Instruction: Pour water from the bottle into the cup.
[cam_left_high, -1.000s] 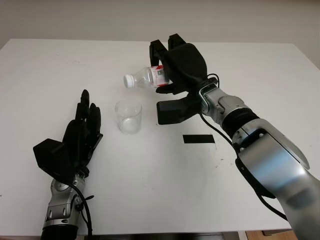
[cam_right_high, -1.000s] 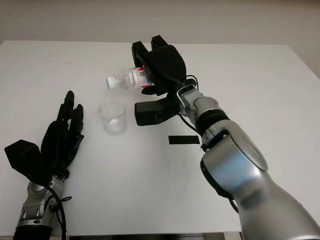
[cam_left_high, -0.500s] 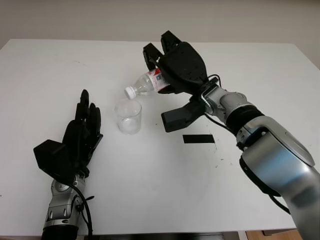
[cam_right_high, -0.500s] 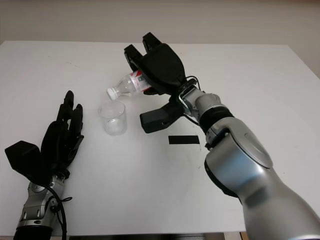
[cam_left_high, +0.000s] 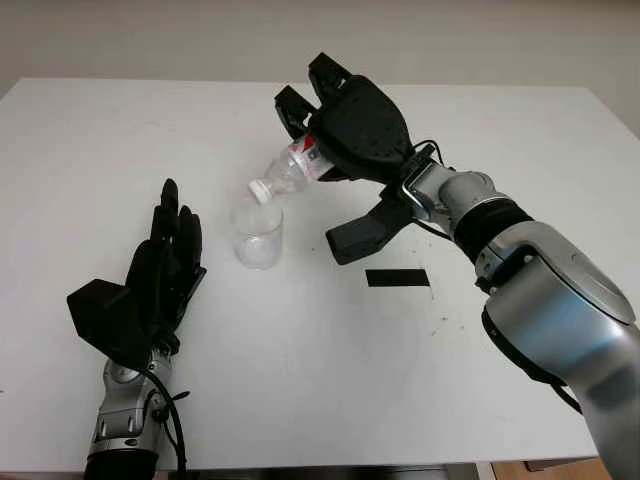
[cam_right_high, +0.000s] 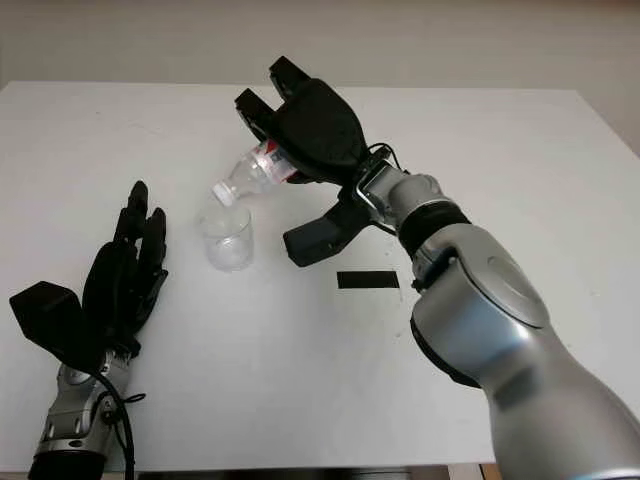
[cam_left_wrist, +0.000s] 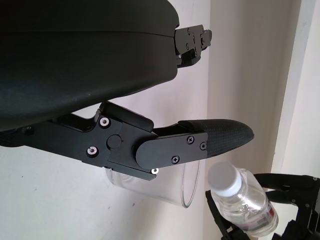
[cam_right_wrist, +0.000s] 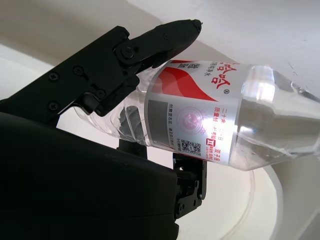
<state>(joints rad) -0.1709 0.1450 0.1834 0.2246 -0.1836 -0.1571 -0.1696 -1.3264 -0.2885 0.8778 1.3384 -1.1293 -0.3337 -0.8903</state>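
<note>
The right hand (cam_left_high: 350, 125) has its fingers (cam_right_wrist: 150, 42) clamped round the bottle (cam_left_high: 293, 168), which is tipped neck-down with its white cap (cam_left_high: 259, 189) still on, just above the cup's (cam_left_high: 257, 234) rim. The cup stands on the tabletop (cam_left_high: 300, 360), seemingly empty. So grasping and tilting are done; actual pouring remains. The left hand (cam_left_high: 150, 285) is open, beside the cup.

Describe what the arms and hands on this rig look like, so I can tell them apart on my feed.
Both match: the left hand and right hand are matte black shells with jointed black fingers fixed by small screws. Each wrist is silver metal with black cable looping beside it. The right forearm is a smooth, rounded silver-grey casing with a black band above the wrist.
</note>
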